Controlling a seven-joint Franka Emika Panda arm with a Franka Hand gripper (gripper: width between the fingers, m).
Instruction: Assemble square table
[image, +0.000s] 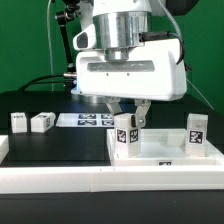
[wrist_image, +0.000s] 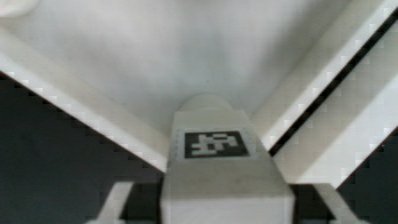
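The square table's white top (image: 165, 157) lies flat behind the front rail. One white tagged leg (image: 124, 135) stands upright at the top's corner on the exterior view's left. A second leg (image: 196, 133) stands upright at the corner on the right. My gripper (image: 128, 114) hangs straight over the first leg, its fingers straddling the leg's upper end. In the wrist view that leg (wrist_image: 215, 150) runs between my fingers (wrist_image: 125, 203). The gripper (wrist_image: 217, 200) is closed on it. The table top (wrist_image: 160, 60) fills the background.
Two more loose legs (image: 19, 122) (image: 42, 122) lie on the black table at the exterior view's left. The marker board (image: 85, 120) lies behind them, towards the middle. A long white rail (image: 90, 182) borders the front edge.
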